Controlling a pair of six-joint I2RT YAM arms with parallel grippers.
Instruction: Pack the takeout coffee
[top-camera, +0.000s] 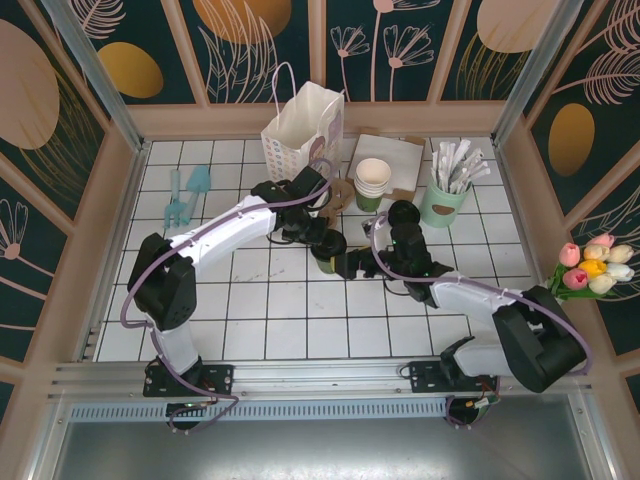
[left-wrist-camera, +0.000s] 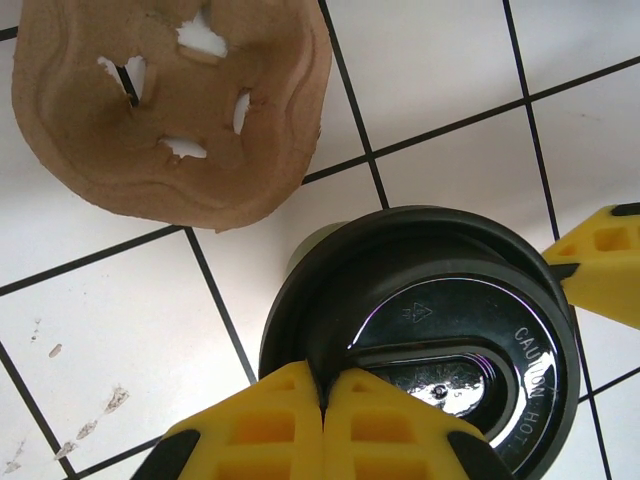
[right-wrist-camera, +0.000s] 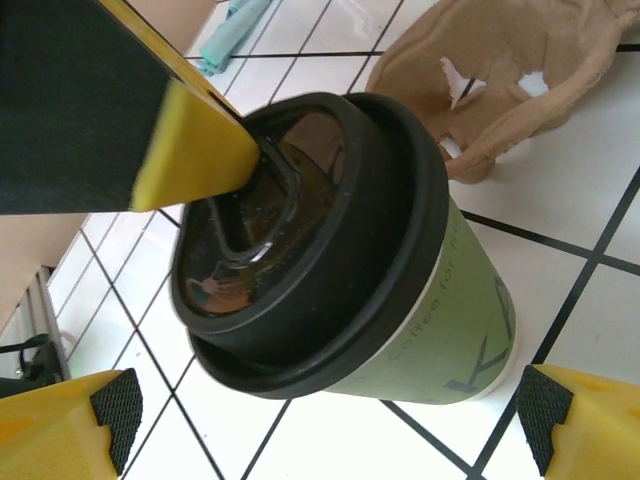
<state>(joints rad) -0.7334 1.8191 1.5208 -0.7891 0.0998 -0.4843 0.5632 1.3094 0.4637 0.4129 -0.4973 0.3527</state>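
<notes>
left gripper (left-wrist-camera: 322, 392) pressed together atop takeout coffee (left-wrist-camera: 440, 290) | right gripper (right-wrist-camera: 330, 420) spread around it

Left arm (top-camera: 222, 232) and right arm (top-camera: 468, 298) had white link shells, black joints and black bases. A lilac cable (top-camera: 128, 300) lay along each. Left gripper (left-wrist-camera: 322, 388) had yellow, pocket-moulded fingers (left-wrist-camera: 270, 425). Right gripper (right-wrist-camera: 320, 420) had yellow fingers with black textured pads (right-wrist-camera: 118, 412).
</notes>
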